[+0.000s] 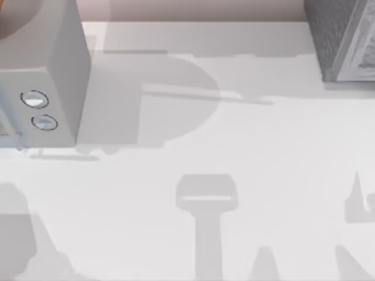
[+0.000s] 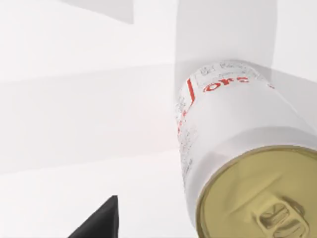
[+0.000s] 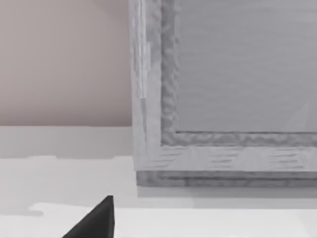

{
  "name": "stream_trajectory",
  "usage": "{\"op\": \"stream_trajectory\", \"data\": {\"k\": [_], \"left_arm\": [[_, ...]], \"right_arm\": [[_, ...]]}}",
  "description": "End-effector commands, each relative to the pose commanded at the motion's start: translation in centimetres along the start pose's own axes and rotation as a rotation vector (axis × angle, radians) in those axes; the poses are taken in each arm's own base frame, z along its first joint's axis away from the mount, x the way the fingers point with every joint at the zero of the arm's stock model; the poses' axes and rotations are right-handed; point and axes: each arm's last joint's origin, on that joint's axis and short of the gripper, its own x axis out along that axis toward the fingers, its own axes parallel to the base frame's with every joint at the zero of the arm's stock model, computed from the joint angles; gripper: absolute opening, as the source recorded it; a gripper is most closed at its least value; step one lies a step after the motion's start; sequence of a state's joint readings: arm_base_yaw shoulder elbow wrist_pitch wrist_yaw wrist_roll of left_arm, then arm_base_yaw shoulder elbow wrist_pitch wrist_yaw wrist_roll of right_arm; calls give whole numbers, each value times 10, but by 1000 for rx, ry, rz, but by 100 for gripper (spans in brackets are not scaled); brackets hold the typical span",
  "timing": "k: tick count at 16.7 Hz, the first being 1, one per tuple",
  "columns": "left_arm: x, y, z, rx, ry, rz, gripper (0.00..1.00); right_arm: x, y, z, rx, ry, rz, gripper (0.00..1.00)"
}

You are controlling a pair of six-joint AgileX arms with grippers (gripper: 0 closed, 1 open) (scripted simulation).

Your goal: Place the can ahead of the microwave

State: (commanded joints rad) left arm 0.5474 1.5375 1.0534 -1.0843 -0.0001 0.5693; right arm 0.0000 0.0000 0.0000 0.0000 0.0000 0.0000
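one dark fingertip of the left gripper is showing at the edge of the left wrist view, and i cannot tell from it whether that gripper is released or clenched. close to that camera the can is standing on the white table, its dull gold top with the pull tab facing the lens and its red-and-white label running down the side; nothing is touching it. one matching dark fingertip of the right gripper is showing in the right wrist view, its state likewise unclear, facing the darker grey speckled box. from above, the microwave is sitting at the far left of the table, its two silvery dials facing near, and the speckled box is sitting at the far right.
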Motion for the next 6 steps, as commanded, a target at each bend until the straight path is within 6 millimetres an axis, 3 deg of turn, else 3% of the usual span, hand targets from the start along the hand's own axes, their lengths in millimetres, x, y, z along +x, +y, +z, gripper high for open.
{"op": "stream_trajectory", "data": {"k": [6], "left_arm": [[-35, 0, -1, -2, 1, 0, 100]], "right_arm": [[0, 0, 0, 0, 0, 0, 100]]}}
